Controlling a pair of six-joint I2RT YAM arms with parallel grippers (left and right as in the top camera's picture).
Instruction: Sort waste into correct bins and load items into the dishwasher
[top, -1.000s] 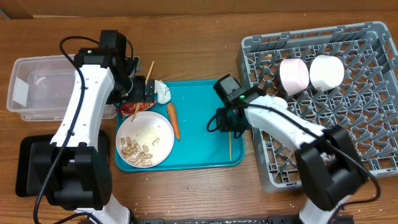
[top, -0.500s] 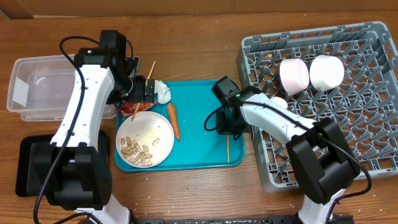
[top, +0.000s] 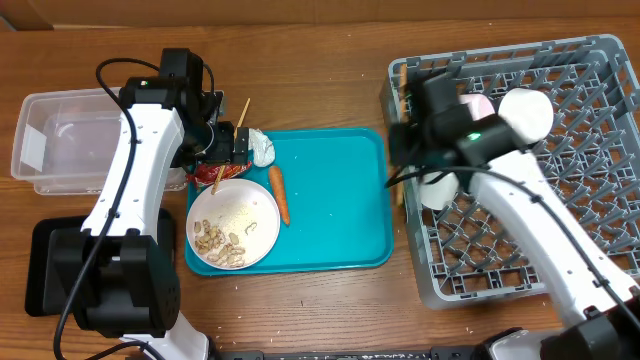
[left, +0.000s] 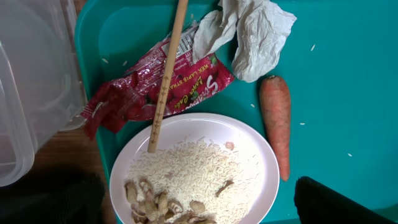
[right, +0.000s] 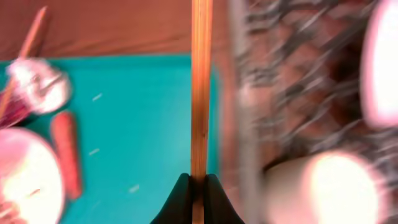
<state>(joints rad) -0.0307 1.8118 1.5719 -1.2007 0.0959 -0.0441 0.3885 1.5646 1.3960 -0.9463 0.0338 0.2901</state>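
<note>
My right gripper (right: 198, 183) is shut on a wooden chopstick (right: 201, 74) and holds it over the left edge of the grey dish rack (top: 560, 220); the chopstick also shows in the overhead view (top: 401, 90). My left gripper (left: 193, 211) is open and empty above the white plate (left: 264, 149), which holds peanut shells (left: 161, 205) and rice. A second chopstick (left: 168, 74) leans on that plate. The red wrapper (left: 155, 87), white tissue (left: 255, 34) and carrot (left: 277, 124) lie on the teal tray (top: 330, 200). Two bowls, one of them white (top: 527, 115), and a cup (top: 437, 190) sit in the rack.
The clear tub (top: 60, 140) stands at the far left, beside the left arm. The black tray (top: 40, 270) lies in front of it, partly under the left arm's base. The right wrist view is blurred.
My right gripper has lifted the chopstick off the right side of the teal tray and carried it up and right to the rack's left edge. The left arm has not moved.
</note>
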